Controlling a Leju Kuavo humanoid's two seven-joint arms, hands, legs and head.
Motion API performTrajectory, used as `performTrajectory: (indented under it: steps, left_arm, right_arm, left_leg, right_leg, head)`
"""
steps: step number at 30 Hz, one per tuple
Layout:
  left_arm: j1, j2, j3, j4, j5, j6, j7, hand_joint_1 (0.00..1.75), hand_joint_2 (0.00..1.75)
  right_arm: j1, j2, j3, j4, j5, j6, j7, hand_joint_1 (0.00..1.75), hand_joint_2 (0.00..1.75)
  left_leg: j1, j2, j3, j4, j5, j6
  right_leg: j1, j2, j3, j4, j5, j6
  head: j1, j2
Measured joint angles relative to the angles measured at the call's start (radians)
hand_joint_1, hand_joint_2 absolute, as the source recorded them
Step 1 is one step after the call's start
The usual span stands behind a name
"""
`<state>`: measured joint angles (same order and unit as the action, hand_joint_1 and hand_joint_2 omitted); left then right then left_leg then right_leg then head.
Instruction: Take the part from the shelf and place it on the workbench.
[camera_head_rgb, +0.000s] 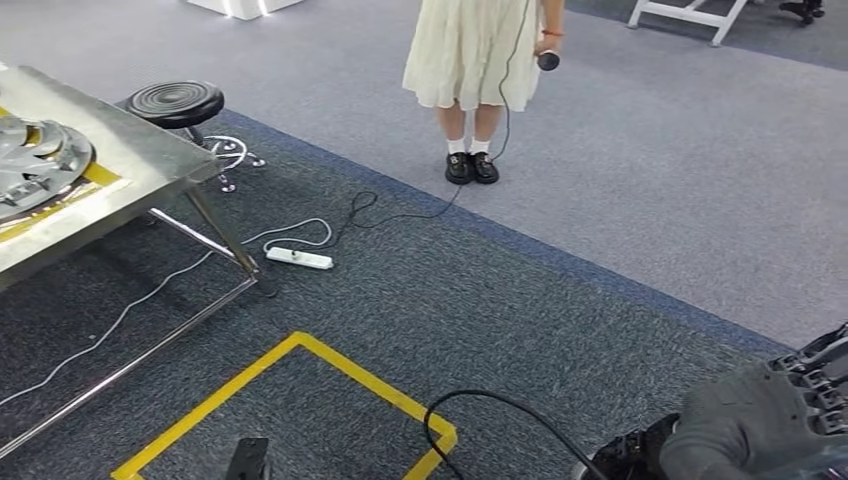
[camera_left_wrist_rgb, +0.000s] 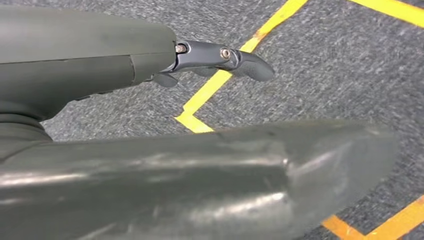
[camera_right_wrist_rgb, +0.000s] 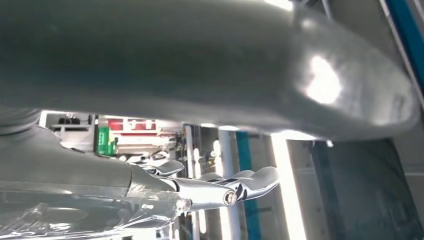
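A steel workbench (camera_head_rgb: 150, 160) stands at the left of the head view, with silver disc-shaped parts (camera_head_rgb: 40, 160) lying on a yellow-edged mat on it. My right hand (camera_head_rgb: 770, 420) is at the bottom right corner, far from the bench. In the right wrist view that hand (camera_right_wrist_rgb: 150, 75) has its fingers (camera_right_wrist_rgb: 250, 182) stretched out apart from the thumb, with nothing between them. My left hand (camera_left_wrist_rgb: 100, 75) hangs over the grey carpet, one finger (camera_left_wrist_rgb: 240, 60) extended, and holds nothing.
A person (camera_head_rgb: 470, 60) in a pale dress stands at the top centre, holding a small device on a cable. A black stool (camera_head_rgb: 175, 102) sits behind the bench. A white power strip (camera_head_rgb: 298, 258), loose cables (camera_head_rgb: 500, 410) and a yellow tape square (camera_head_rgb: 350, 370) lie on the carpet.
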<state>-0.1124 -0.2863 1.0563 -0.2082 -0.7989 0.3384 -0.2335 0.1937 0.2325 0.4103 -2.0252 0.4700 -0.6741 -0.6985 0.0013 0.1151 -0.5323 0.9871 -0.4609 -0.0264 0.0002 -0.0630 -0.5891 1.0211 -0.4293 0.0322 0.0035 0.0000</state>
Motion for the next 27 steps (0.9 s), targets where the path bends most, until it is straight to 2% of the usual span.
performTrajectory:
  steps: [1,3,4,5,6,7,8,9,11,12,13,14,15,16,17,18,19,20,21,22,23,24,25,27]
  left_arm:
    - [-0.001,-0.001,0.0,0.0,0.0,0.0,0.0,0.0,0.0]
    - [-0.004,-0.002,0.001,0.0,0.0,0.0,0.0,0.0,0.0]
    - [-0.004,-0.001,0.001,0.0,0.0,0.0,0.0,0.0,0.0]
    - [-0.003,-0.001,0.001,0.0,0.0,0.0,0.0,0.0,0.0]
    - [-0.002,0.0,0.001,0.0,0.0,0.0,0.0,0.0,0.0]
    - [-0.001,0.001,0.002,0.0,0.0,0.0,0.0,0.0,0.0]
    - [0.0,0.001,0.002,0.0,0.0,0.0,0.0,0.0,0.0]
    - [-0.001,0.001,0.002,0.0,0.0,0.0,0.0,0.0,0.0]
    - [-0.002,0.001,0.002,0.0,0.0,0.0,0.0,0.0,0.0]
    - [-0.002,0.001,0.002,0.0,0.0,0.0,0.0,0.0,0.0]
    - [-0.003,0.001,0.003,0.0,0.0,0.0,0.0,0.0,0.0]
    - [-0.004,0.001,0.003,0.0,0.0,0.0,0.0,0.0,0.0]
    - [-0.005,0.0,0.003,0.0,0.0,0.0,-0.001,0.0,0.0]
    - [-0.006,0.0,0.003,0.0,0.0,0.0,-0.001,0.0,0.0]
    - [-0.006,-0.001,0.004,0.0,0.0,0.0,-0.001,0.0,0.0]
    - [-0.006,-0.002,0.004,0.0,0.0,0.0,-0.001,0.0,0.0]
    - [-0.005,-0.003,0.004,0.0,0.0,0.0,-0.001,0.0,0.0]
    - [-0.003,-0.003,0.004,0.0,0.0,0.0,-0.001,0.0,0.0]
    - [-0.001,-0.003,0.005,0.0,0.0,0.0,-0.001,0.0,0.0]
    - [0.0,-0.003,0.005,0.0,0.0,0.0,-0.001,0.0,0.0]
    - [0.0,-0.003,0.005,0.0,0.0,0.0,-0.001,0.0,0.0]
    - [0.0,-0.003,0.005,0.0,0.0,0.0,-0.001,0.0,0.0]
    - [-0.001,-0.004,0.005,0.0,0.0,0.0,-0.001,0.0,0.0]
    - [-0.001,-0.003,0.005,0.0,0.0,0.0,-0.001,0.0,0.0]
  right_arm:
    - [0.0,0.0,0.0,0.0,0.0,0.0,0.0,0.0,0.0]
    - [-0.001,0.0,0.003,0.0,0.0,0.0,0.0,0.0,0.0]
    - [-0.002,0.0,0.004,0.0,0.0,0.0,0.0,0.0,0.0]
    - [-0.002,0.0,0.005,0.0,0.0,0.0,0.0,0.0,0.0]
    - [-0.002,0.0,0.005,0.0,0.0,0.0,0.0,0.0,0.0]
    - [-0.002,0.0,0.005,0.0,0.0,0.0,0.0,0.0,0.0]
    - [-0.002,0.0,0.005,0.0,0.0,0.0,0.0,0.0,0.0]
    - [-0.002,0.0,0.005,0.0,0.0,0.0,0.0,0.0,0.0]
    - [-0.002,0.0,0.005,0.0,0.0,0.0,0.0,0.0,0.0]
    - [-0.002,0.0,0.006,0.0,0.001,0.0,0.0,0.0,0.0]
    - [-0.003,-0.001,0.006,0.0,0.002,0.0,0.0,0.0,0.0]
    - [-0.003,-0.001,0.006,0.0,0.002,0.0,0.0,0.0,0.0]
    - [-0.003,-0.001,0.007,0.0,0.002,0.0,0.0,0.0,0.0]
    - [-0.003,-0.002,0.007,0.0,0.002,0.0,0.0,0.0,0.0]
    - [-0.003,-0.002,0.007,0.0,0.002,0.0,0.0,0.0,0.0]
    - [-0.003,-0.002,0.007,0.0,0.002,0.0,0.0,0.0,0.0]
    - [-0.003,-0.003,0.007,0.0,0.002,0.0,0.0,0.0,0.0]
    - [-0.003,-0.003,0.007,0.0,0.002,0.0,0.0,0.0,0.0]
    - [-0.003,-0.003,0.007,0.0,0.002,0.0,0.0,0.0,0.0]
    - [-0.004,-0.003,0.007,0.0,0.002,0.0,0.0,0.0,0.0]
    - [-0.004,-0.003,0.007,0.001,0.002,0.0,0.0,0.0,0.0]
    - [-0.004,-0.003,0.007,0.001,0.002,0.0,0.0,0.0,0.0]
    - [-0.004,-0.003,0.007,0.001,0.003,0.0,0.0,0.0,0.0]
    - [-0.004,-0.003,0.008,0.001,0.003,0.0,0.0,0.0,0.0]
  left_leg:
    - [0.002,-0.006,0.001,0.003,-0.005,-0.007]
    - [0.007,-0.051,-0.021,0.058,-0.044,-0.018]
    - [0.008,-0.08,-0.048,0.118,-0.077,-0.021]
    - [0.009,-0.097,-0.084,0.191,-0.112,-0.023]
    - [0.009,-0.104,-0.118,0.254,-0.134,-0.024]
    - [0.008,-0.107,-0.14,0.29,-0.137,-0.024]
    - [0.009,-0.11,-0.145,0.288,-0.119,-0.023]
    - [0.009,-0.116,-0.129,0.245,-0.083,-0.021]
    - [0.012,-0.154,-0.069,0.105,-0.01,-0.018]
    - [0.014,-0.173,-0.045,0.05,0.009,-0.016]
    - [0.015,-0.188,-0.032,0.019,0.015,-0.012]
    - [0.014,-0.189,-0.029,0.007,0.014,-0.007]
    - [0.014,-0.178,-0.029,0.007,0.015,0.0]
    - [0.013,-0.167,-0.028,0.005,0.017,0.008]
    - [0.013,-0.156,-0.027,0.004,0.019,0.017]
    - [0.014,-0.144,-0.027,0.002,0.02,0.024]
    - [0.012,-0.132,-0.026,0.001,0.02,0.028]
    - [0.011,-0.119,-0.026,0.002,0.019,0.032]
    - [0.009,-0.104,-0.026,0.002,0.018,0.033]
    - [0.009,-0.089,-0.025,0.002,0.016,0.033]
    - [0.009,-0.075,-0.024,0.002,0.015,0.032]
    - [0.009,-0.061,-0.021,0.003,0.012,0.03]
    - [0.009,-0.049,-0.016,0.003,0.008,0.027]
    - [0.004,-0.029,-0.007,0.004,-0.001,0.017]
  right_leg:
    - [-0.001,0.013,-0.002,-0.002,0.002,-0.006]
    - [-0.007,0.04,-0.001,-0.006,0.008,-0.017]
    - [-0.009,0.053,-0.003,-0.007,0.01,-0.021]
    - [-0.01,0.066,-0.004,-0.006,0.011,-0.023]
    - [-0.009,0.081,-0.005,-0.006,0.011,-0.025]
    - [-0.009,0.097,-0.005,-0.006,0.012,-0.025]
    - [-0.009,0.113,-0.005,-0.006,0.012,-0.024]
    - [-0.01,0.129,-0.005,-0.006,0.013,-0.023]
    - [-0.01,0.159,-0.006,-0.003,0.015,-0.016]
    - [-0.009,0.172,-0.009,-0.001,0.015,-0.011]
    - [-0.008,0.183,-0.012,0.0,0.015,-0.005]
    - [-0.008,0.193,-0.017,-0.001,0.016,0.001]
    - [-0.01,0.202,-0.02,-0.004,0.018,0.006]
    - [-0.011,0.194,-0.024,-0.001,0.016,0.011]
    - [-0.01,0.172,-0.033,0.013,0.005,0.015]
    - [-0.009,0.142,-0.049,0.047,-0.017,0.019]
    - [-0.008,0.107,-0.075,0.105,-0.051,0.021]
    - [-0.008,0.085,-0.108,0.175,-0.088,0.024]
    - [-0.009,0.076,-0.14,0.242,-0.116,0.026]
    - [-0.01,0.072,-0.16,0.285,-0.128,0.028]
    - [-0.01,0.07,-0.161,0.29,-0.12,0.029]
    - [-0.011,0.064,-0.14,0.252,-0.093,0.029]
    - [-0.01,0.05,-0.102,0.184,-0.059,0.029]
    - [-0.008,0.004,-0.03,0.054,-0.011,0.023]
  head:
    - [0.0,0.0]
    - [-0.003,0.0]
    - [-0.005,0.0]
    - [-0.006,0.0]
    - [-0.007,0.0]
    - [-0.008,0.0]
    - [-0.008,0.0]
    - [-0.008,0.0]
    - [-0.009,0.0]
    - [-0.01,0.0]
    - [-0.011,0.0]
    - [-0.012,0.0]
    - [-0.012,0.0]
    - [-0.012,0.0]
    - [-0.009,0.0]
    - [-0.005,0.0]
    - [-0.002,0.0]
    - [0.002,0.0]
    - [0.002,0.0]
    - [0.002,0.0]
    - [0.002,0.0]
    - [0.002,0.0]
    - [0.002,0.0]
    - [0.002,0.0]
